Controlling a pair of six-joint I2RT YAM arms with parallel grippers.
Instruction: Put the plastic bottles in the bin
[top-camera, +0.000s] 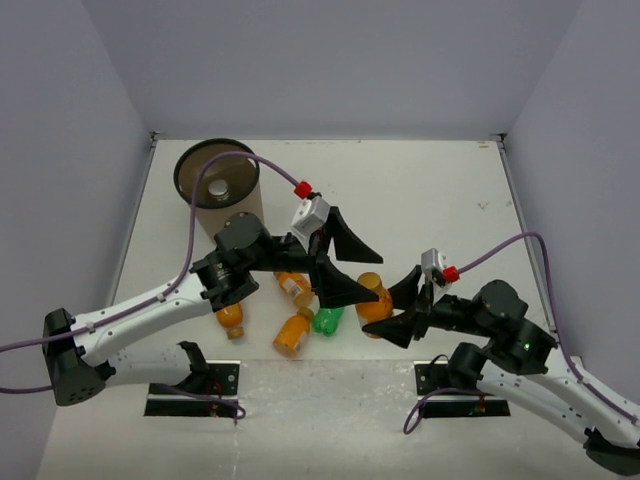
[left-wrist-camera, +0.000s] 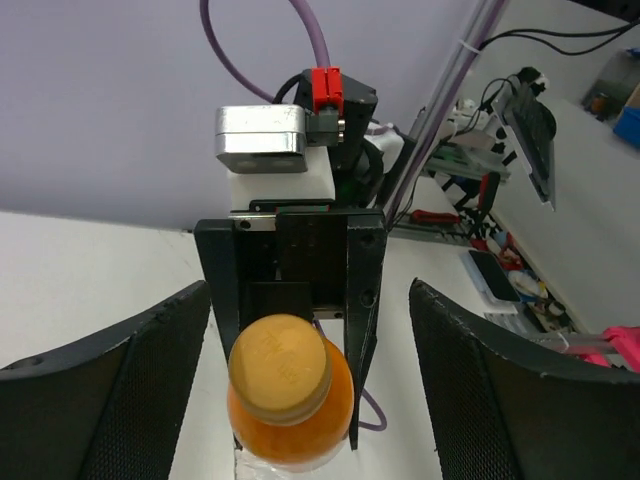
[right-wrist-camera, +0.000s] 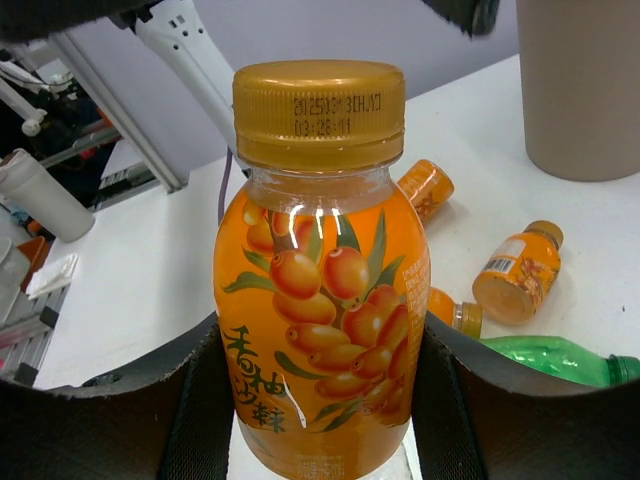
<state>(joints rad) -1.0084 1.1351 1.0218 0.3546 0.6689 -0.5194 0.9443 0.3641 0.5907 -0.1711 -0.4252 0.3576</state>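
Standing on a matte white table (top-camera: 430, 200) with pale lavender walls (top-camera: 330, 60) at nine, twelve and three o'clock, the bin (top-camera: 238, 208) occupied the eleven o'clock corner. It was a dull brown, cardboard-like cylinder with a dark rim, and a pale round shape (top-camera: 217, 187) showed inside it. Just off the table's middle toward four o'clock, the right gripper (top-camera: 383, 312) was clamped on an upright orange bottle (right-wrist-camera: 320, 290), with a curved black finger pressed to each side. The bottle was glossy clear plastic wrapped in orange, with a ridged golden cap stamped with a date code and a label of berries and leaves. The left gripper (top-camera: 365, 272) reached in from nine o'clock with its jaws spread wide, its mesh-textured pads (left-wrist-camera: 120, 400) flanking that bottle's cap without touching it. Toward seven o'clock, three loose orange bottles (top-camera: 292, 335) lay on their sides. A translucent green bottle (top-camera: 327, 320) lay beside them, just at the held bottle's eight o'clock.
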